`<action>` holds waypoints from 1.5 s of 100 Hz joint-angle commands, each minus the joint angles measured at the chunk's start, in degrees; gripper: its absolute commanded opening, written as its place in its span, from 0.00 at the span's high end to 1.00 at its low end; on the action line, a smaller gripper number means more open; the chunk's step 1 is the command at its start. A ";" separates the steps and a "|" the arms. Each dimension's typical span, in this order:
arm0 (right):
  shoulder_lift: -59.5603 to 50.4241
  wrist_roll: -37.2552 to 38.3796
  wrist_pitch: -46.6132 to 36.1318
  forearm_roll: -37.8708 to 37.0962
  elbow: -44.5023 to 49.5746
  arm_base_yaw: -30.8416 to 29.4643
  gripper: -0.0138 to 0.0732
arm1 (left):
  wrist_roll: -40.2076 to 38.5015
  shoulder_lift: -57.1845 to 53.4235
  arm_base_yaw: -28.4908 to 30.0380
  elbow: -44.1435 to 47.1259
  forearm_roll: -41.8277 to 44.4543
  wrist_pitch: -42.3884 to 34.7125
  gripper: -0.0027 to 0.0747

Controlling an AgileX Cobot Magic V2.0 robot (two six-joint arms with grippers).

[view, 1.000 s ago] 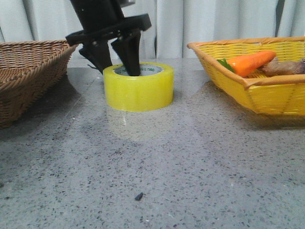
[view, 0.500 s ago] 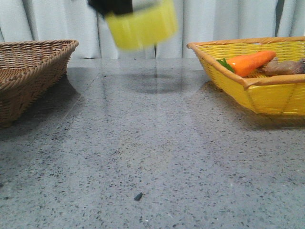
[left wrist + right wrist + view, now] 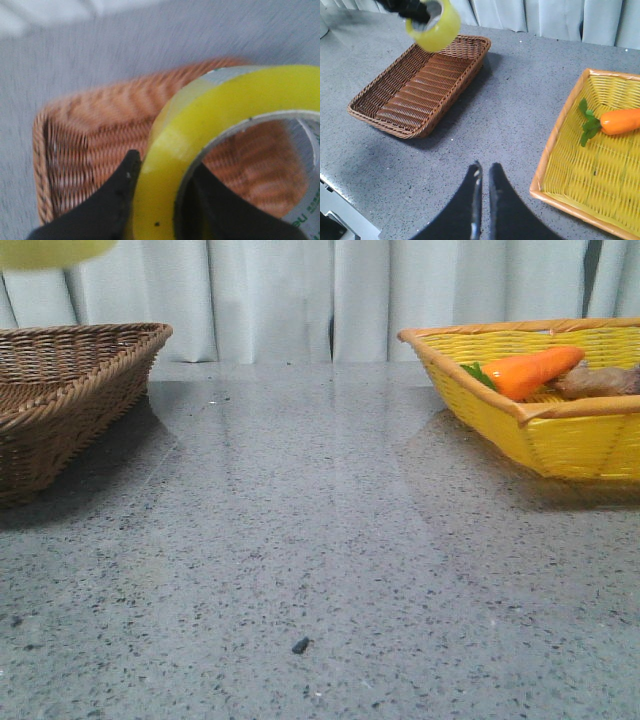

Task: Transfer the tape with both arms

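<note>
The yellow tape [image 3: 220, 115] is clamped by its wall in my left gripper [image 3: 165, 172], one finger outside and one inside the white core. It hangs high above the brown wicker basket [image 3: 95, 145]. In the front view only the tape's lower edge [image 3: 50, 250] shows at the top left corner. The right wrist view shows the tape [image 3: 434, 20] held in the air over the brown basket [image 3: 420, 85]. My right gripper [image 3: 484, 169] is shut and empty, high over the grey table between the two baskets.
A yellow basket [image 3: 500, 405] at the right holds an orange toy carrot [image 3: 530, 370] and a brownish item [image 3: 600, 380]. The brown basket [image 3: 70, 390] stands at the left. A small dark speck [image 3: 300, 645] lies on the grey table near the front.
My left gripper has lifted the tape off the table and carried it up and to the left, from the middle back to over the brown basket. The arm has left the front view.
</note>
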 commanded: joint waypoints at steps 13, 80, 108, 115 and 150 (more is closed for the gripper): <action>0.35 -0.12 -4.40 -2.04 -1.16 0.01 0.91 | -0.82 -4.36 2.52 7.22 -2.90 -0.68 0.99; -11.89 -0.12 -12.91 -15.90 10.05 0.01 0.91 | -2.47 -22.31 -3.16 24.85 -4.72 -32.86 0.50; -33.49 -0.12 -19.26 -30.40 29.73 0.01 0.91 | -1.95 -48.35 -18.87 65.95 -2.79 -66.12 0.71; -36.86 -0.12 -19.99 -31.33 32.38 0.01 0.91 | -1.95 -53.54 -20.82 73.11 -0.85 -70.13 0.80; -39.31 -0.12 -20.31 -33.48 35.58 0.01 0.91 | -1.95 -64.73 -19.74 82.51 -0.85 -65.38 0.99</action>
